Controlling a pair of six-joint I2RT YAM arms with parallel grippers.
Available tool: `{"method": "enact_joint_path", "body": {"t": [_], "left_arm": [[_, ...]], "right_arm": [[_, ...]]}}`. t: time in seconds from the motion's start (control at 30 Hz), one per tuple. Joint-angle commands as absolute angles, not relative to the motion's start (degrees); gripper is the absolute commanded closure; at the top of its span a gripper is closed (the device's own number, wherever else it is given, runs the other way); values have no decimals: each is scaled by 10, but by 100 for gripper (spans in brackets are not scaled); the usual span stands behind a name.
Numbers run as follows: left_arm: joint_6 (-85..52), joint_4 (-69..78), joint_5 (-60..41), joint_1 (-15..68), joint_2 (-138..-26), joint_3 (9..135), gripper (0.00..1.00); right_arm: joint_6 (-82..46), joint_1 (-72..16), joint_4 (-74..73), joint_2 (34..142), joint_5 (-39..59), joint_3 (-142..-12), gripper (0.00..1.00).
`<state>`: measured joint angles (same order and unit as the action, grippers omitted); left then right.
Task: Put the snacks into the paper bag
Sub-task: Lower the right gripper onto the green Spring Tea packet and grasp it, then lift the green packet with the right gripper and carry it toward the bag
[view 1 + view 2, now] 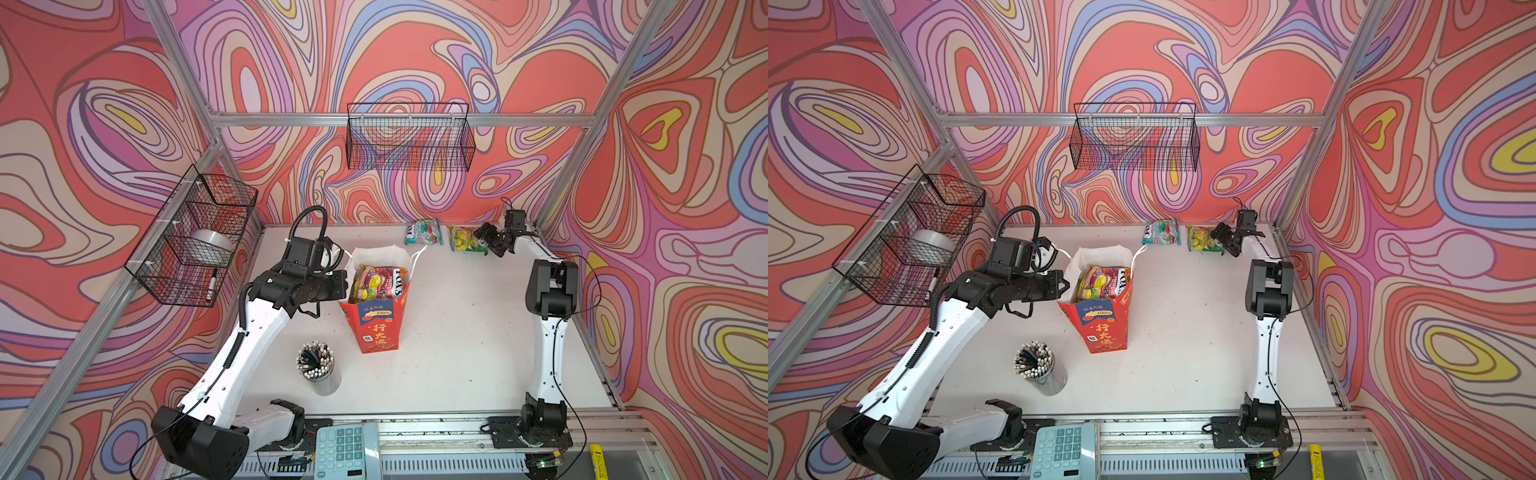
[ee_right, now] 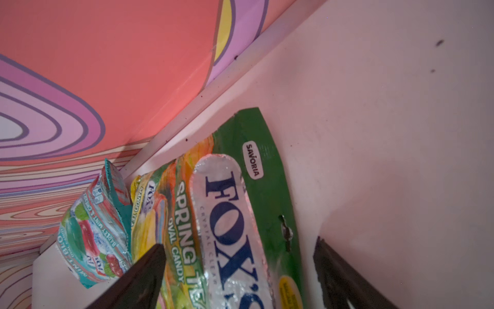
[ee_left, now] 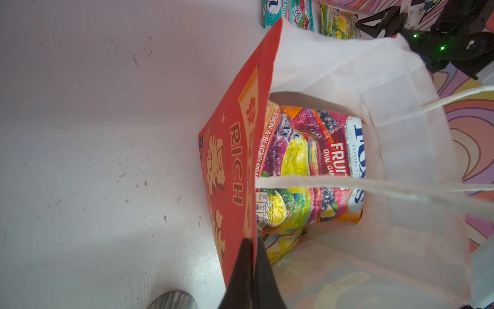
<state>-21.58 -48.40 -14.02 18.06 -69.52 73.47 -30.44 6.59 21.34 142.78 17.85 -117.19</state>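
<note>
Green snack [image 2: 256, 149] between spread right claw [image 2: 238, 243]; left claw [image 3: 248, 242] pinches paper bag [image 3: 232, 160].

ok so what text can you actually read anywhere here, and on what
"FOX'S", "SPRING TEA", "OVAL CANDY", "SAVORIA": green pouch on the table.
"FRUITS", "OVAL CAN" (cut off): pink pouch inside the paper bag.
"RICH": the bag's red outer side.
"100%": blue label on the bag.
"BARLEY MINT": teal pouch, rest blurred.
Calculator keys: too small to read.
</note>
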Motion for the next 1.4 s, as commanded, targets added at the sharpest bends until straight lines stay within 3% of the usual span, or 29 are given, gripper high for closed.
{"method": "enact_joint_path", "body": {"t": [0.0,0.37,0.5,0.67,0.93,1.37], "left_arm": [[-218,-484,-155,182,-693,723,100],[-219,-483,-156,180,-691,722,100],[-219,-483,-153,178,-692,722,100],[-218,-481,-163,176,-695,722,100],[-216,-474,-177,174,-695,720,100],[-214,-466,-184,171,-688,716,100]], "right_arm": [[-272,44,314,1460,132,-1164,14],[-235,6,460,1512,31,-1264,36],[-241,1,466,1512,36,-1260,50],[-269,2,412,1448,86,-1184,73],[-330,10,329,1286,119,-1032,100],[-396,19,230,911,132,-711,100]]}}
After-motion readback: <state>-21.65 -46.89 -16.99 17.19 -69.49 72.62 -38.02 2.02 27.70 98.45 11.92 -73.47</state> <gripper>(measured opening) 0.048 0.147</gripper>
